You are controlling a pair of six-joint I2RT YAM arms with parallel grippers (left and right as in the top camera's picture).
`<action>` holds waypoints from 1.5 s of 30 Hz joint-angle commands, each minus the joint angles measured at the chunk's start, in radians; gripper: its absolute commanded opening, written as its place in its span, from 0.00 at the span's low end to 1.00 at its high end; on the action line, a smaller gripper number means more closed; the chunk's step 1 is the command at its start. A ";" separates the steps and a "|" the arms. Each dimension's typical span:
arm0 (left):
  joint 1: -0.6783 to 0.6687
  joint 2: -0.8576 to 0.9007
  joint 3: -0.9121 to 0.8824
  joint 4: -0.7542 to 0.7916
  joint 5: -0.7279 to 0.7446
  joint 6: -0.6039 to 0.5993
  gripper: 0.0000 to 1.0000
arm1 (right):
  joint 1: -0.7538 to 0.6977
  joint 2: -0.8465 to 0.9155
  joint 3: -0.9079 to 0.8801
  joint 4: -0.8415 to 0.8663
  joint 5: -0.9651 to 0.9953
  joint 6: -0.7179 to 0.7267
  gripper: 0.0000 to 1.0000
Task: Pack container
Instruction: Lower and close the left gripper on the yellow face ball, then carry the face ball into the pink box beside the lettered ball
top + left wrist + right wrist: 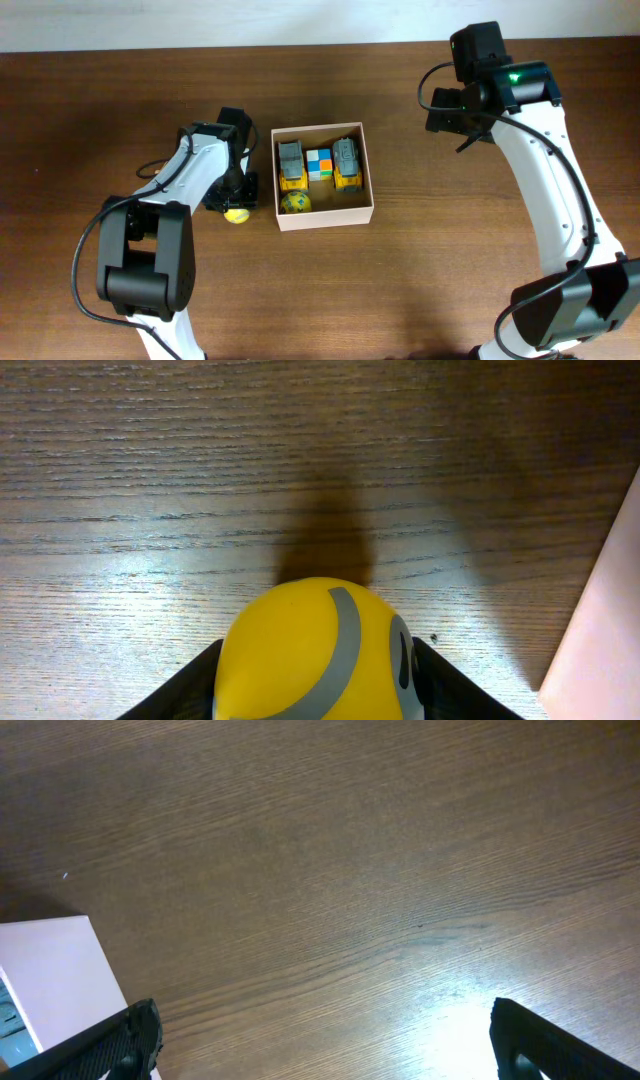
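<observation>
The container (322,217), a square shallow cardboard box with whitish walls, sits mid-table. Inside are two yellow-and-grey toy trucks (291,165) (347,162), a colourful cube (319,164) and a yellow-green ball (295,204). My left gripper (237,205) is just left of the box, shut on a yellow ball with grey stripes (320,650) at table level. The box's wall shows at the right edge of the left wrist view (600,630). My right gripper (320,1040) is open and empty above bare wood to the right of the box, whose corner shows in its view (50,970).
The dark wooden table (450,270) runs all round the box. The right arm (540,170) stretches along the right side. The left arm (180,190) lies left of the box.
</observation>
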 commanded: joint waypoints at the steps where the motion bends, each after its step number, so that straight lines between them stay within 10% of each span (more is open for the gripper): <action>1: 0.001 -0.025 -0.002 -0.014 -0.006 -0.003 0.53 | -0.005 0.005 -0.002 0.000 0.013 0.006 0.99; 20: -0.081 -0.025 0.472 -0.367 -0.002 0.047 0.52 | -0.005 0.005 -0.002 0.000 0.013 0.006 0.99; 38: -0.286 -0.025 0.493 -0.345 0.016 0.197 0.53 | -0.005 0.005 -0.002 0.000 0.012 0.006 0.99; 45: -0.287 -0.025 0.493 -0.345 0.016 0.197 0.73 | -0.005 0.005 -0.002 0.000 0.013 0.006 0.99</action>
